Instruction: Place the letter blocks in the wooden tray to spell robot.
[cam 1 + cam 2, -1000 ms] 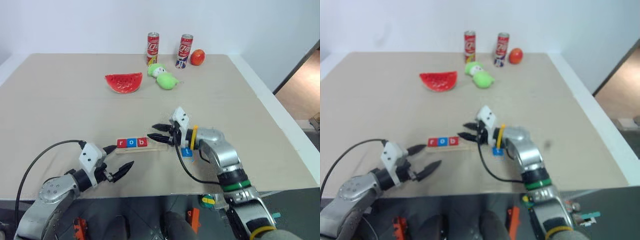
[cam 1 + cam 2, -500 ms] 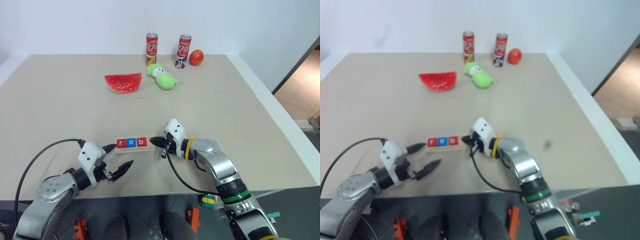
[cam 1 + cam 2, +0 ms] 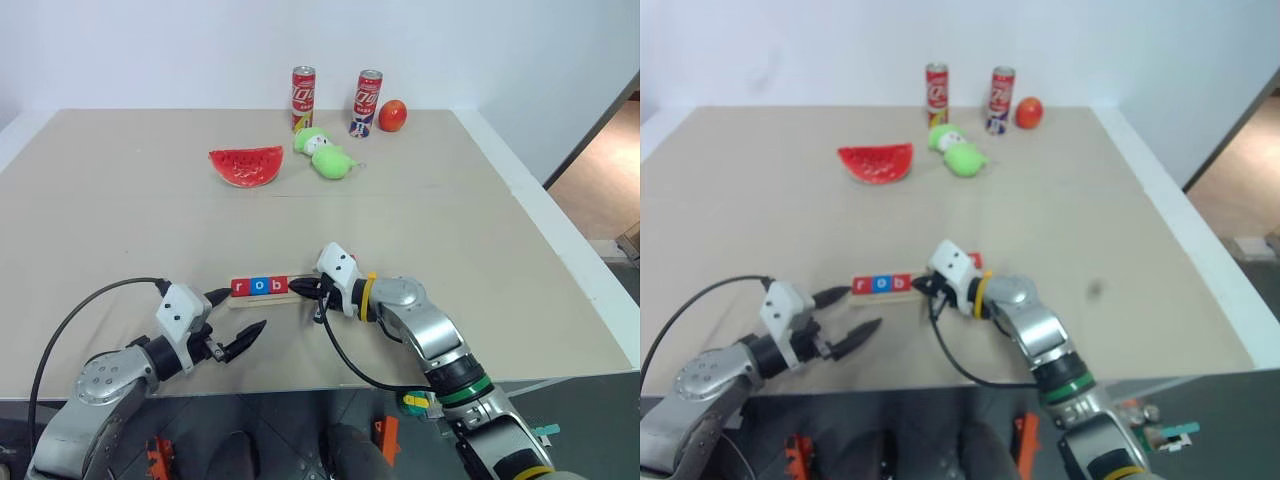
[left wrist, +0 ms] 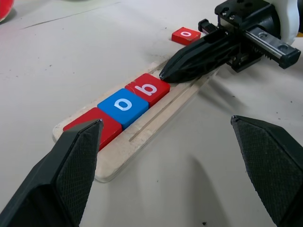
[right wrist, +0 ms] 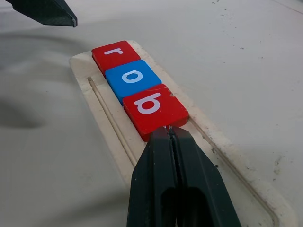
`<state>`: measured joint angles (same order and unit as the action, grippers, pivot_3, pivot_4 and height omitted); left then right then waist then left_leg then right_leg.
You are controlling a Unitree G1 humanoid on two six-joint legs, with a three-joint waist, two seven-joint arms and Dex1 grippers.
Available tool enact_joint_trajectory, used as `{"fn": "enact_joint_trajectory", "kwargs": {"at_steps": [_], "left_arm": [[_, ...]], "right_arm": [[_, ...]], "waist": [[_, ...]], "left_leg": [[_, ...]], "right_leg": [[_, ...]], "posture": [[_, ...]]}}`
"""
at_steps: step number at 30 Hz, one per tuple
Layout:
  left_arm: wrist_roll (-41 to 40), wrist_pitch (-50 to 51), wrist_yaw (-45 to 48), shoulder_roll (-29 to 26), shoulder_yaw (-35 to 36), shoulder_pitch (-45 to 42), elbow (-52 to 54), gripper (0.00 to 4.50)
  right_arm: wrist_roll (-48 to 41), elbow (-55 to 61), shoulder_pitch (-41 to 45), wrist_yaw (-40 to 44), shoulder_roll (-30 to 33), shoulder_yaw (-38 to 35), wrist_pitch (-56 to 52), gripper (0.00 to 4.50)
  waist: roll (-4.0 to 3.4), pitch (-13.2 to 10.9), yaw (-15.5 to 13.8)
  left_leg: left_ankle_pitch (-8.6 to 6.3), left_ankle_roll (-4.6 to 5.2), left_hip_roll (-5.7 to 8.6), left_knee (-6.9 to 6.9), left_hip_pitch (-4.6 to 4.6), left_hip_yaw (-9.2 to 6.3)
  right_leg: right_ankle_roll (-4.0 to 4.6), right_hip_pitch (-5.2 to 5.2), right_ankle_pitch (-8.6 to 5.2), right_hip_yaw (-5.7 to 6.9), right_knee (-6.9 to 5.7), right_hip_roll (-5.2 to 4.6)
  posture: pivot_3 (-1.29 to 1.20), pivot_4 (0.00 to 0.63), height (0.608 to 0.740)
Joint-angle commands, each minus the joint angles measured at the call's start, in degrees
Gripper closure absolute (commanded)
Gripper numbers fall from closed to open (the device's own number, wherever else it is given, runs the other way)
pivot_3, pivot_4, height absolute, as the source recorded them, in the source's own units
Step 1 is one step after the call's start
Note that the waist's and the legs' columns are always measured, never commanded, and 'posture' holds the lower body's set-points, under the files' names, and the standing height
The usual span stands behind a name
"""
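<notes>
Lengthwise, wooden tray [image 3: 268, 296] runs left-right

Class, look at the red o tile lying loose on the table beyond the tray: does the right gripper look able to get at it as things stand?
Probably yes. The red o tile lies in the open beside the right gripper, nothing covering it. The shut fingers must first open.

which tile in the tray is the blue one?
The middle one, the "o" tile, sits between the red "r" tile and the red "b" tile in the wooden tray.
</notes>
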<state>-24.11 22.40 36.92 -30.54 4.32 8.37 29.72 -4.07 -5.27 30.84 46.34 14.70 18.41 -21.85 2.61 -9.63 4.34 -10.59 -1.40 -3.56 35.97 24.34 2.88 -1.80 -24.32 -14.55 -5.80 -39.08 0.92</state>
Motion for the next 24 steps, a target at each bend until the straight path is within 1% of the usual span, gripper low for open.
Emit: {"fn": "enact_joint_trajectory", "kwargs": {"at_steps": [1, 5, 6, 9, 10, 11, 12, 14, 17, 18, 20, 24], "left_arm": [[0.3, -1.0, 0.3, -0.3, 0.1, 0.3, 1.0, 0.0], [0.4, -1.0, 0.3, -0.4, 0.3, -0.1, 1.2, 0.0], [0.4, -1.1, 0.4, -0.4, 0.3, -0.2, 1.3, 0.0], [0.5, -1.2, 1.6, -1.0, -0.8, -0.7, 1.9, 0.0], [0.3, -1.2, 2.5, -1.3, -1.4, -0.8, 2.3, 0.0], [-0.1, -0.8, 3.6, -1.8, -2.3, -1.0, 2.8, 0.0], [-0.1, -0.5, 4.3, -2.2, -3.0, -1.2, 3.2, 0.0], [-0.4, -0.2, 5.0, -2.6, -3.8, -1.6, 3.4, 0.0], [-0.5, 0.1, 5.1, -2.6, -4.2, -2.1, 3.4, 0.0], [-0.5, 0.1, 5.1, -2.6, -4.3, -2.1, 3.5, 0.0], [-0.4, 0.2, 3.9, -1.7, -4.1, -1.9, 3.8, 0.0], [1.4, -1.3, -0.4, 1.1, -3.3, -1.4, 4.2, 0.0]], "right_arm": [[0.1, -0.4, 1.9, -0.9, 0.0, -1.4, 2.4, 4.49], [-2.2, -1.0, 5.3, -1.4, 1.9, -6.6, 3.7, 4.49], [-2.9, -1.1, 5.9, -1.2, 2.2, -7.5, 3.6, 3.97], [-6.9, -1.3, 8.7, 3.0, 4.9, -10.9, 2.2, 2.96], [-8.6, -2.1, 9.7, 6.2, 6.9, -11.9, 1.6, 2.63], [-8.5, -4.5, 10.6, 9.3, 9.4, -11.9, 2.5, 2.21], [-7.9, -7.2, 11.1, 11.7, 11.7, -11.6, 3.5, 1.94], [-6.9, -11.2, 11.8, 13.0, 14.1, -11.0, 3.6, 1.28], [-7.6, -13.1, 11.3, 12.4, 14.4, -11.7, 3.1, 0.2], [-7.6, -12.6, 10.6, 11.1, 14.0, -12.0, 2.7, 0.03], [-7.6, -9.2, 8.8, 4.4, 11.4, -13.6, 0.1, 0.03], [-6.5, 2.9, 3.7, -12.4, 3.6, -16.6, -8.6, 0.03]], "waist": [[0.0, 0.0, 0.0], [0.0, 0.0, 0.0], [-0.01, 0.0, 0.0], [0.0, 0.0, 0.0], [0.0, 0.0, 0.0], [0.0, 0.0, 0.0], [0.0, 0.0, 0.0], [0.01, 0.0, -0.1], [0.0, 0.0, 0.0], [0.0, 0.0, 0.1], [0.0, 0.0, 0.2], [-0.01, 0.0, 0.2]], "left_leg": [[0.0, 0.0, 0.0, 0.0, 0.0, 0.0], [0.0, 0.0, 0.02, 0.01, 0.0, 0.02], [0.0, 0.0, 0.03, 0.01, 0.01, 0.02], [0.0, 0.0, 0.04, 0.02, 0.01, 0.02], [0.0, 0.0, 0.04, 0.01, 0.01, 0.02], [0.0, 0.0, 0.04, -0.01, 0.01, 0.01], [0.0, 0.0, 0.06, -0.02, 0.01, 0.0], [0.0, 0.01, 0.08, -0.02, 0.01, 0.0], [-0.02, 0.03, 0.12, -0.03, 0.0, 0.0], [-0.02, 0.03, 0.11, -0.04, 0.0, 0.02], [-0.03, 0.05, 0.01, -0.08, -0.01, 0.03], [-0.02, 0.04, -0.06, -0.17, 0.01, -0.1]], "right_leg": [[0.0, 0.0, 0.0, 0.0, 0.0, 0.0], [-0.01, 0.0, 0.01, -0.02, 0.0, -0.02], [-0.02, 0.0, 0.01, -0.01, 0.0, -0.03], [-0.04, 0.01, 0.01, -0.02, 0.0, -0.04], [-0.04, 0.01, 0.01, -0.02, 0.01, -0.04], [-0.04, 0.02, 0.0, -0.01, 0.02, -0.03], [-0.02, 0.02, -0.01, -0.02, 0.01, -0.03], [0.0, 0.04, -0.03, -0.02, 0.03, -0.05], [0.03, 0.05, -0.05, -0.04, 0.04, -0.08], [0.03, 0.02, -0.04, -0.06, 0.03, -0.06], [0.02, -0.01, -0.03, -0.09, 0.03, 0.04], [0.02, -0.04, -0.04, -0.17, -0.02, 0.19]], "posture": [[0.0, 0.15, 0.74], [0.0, 0.15, 0.74], [0.0, 0.15, 0.74], [0.0, 0.15, 0.74], [0.0, 0.15, 0.74], [0.0, 0.15, 0.74], [0.0, 0.15, 0.74], [0.0, 0.15, 0.74], [0.0, 0.15, 0.74], [0.0, 0.15, 0.74], [0.0, 0.15, 0.74], [0.0, 0.15, 0.74]]}}
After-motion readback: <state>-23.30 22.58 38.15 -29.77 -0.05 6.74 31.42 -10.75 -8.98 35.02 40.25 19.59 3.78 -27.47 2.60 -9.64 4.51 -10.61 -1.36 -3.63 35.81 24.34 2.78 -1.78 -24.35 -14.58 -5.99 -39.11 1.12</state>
